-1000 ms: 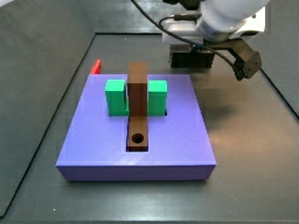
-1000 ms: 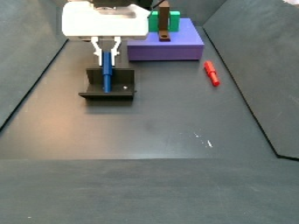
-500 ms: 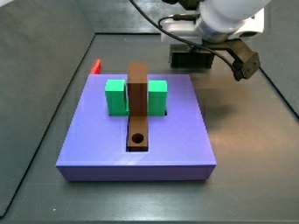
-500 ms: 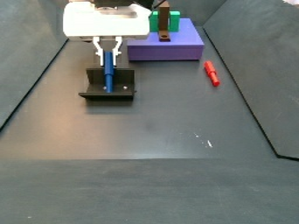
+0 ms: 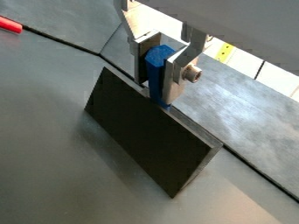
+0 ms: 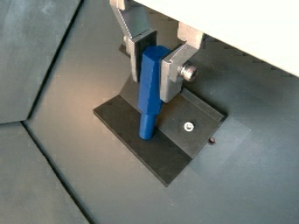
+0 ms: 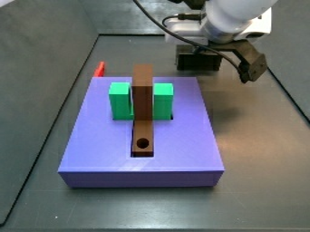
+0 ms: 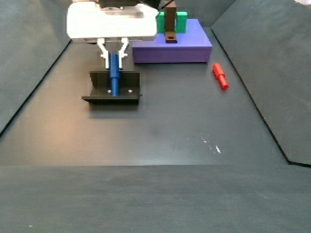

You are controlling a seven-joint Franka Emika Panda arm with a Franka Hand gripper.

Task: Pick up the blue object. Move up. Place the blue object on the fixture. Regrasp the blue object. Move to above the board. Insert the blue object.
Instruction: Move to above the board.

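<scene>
End effector (image 6: 156, 59) clamping blue object (image 6: 149, 94) over fixture (image 6: 162, 143)

Gripper (image 6: 156, 63) angled down from the white wrist housing, positioned directly over the fixture (image 8: 112, 92). Silver finger plates (image 5: 176, 73) closed against the upper part of the blue object (image 6: 149, 92), held upright between the dark pads. Arm body visible at frame top in both side views.
</scene>
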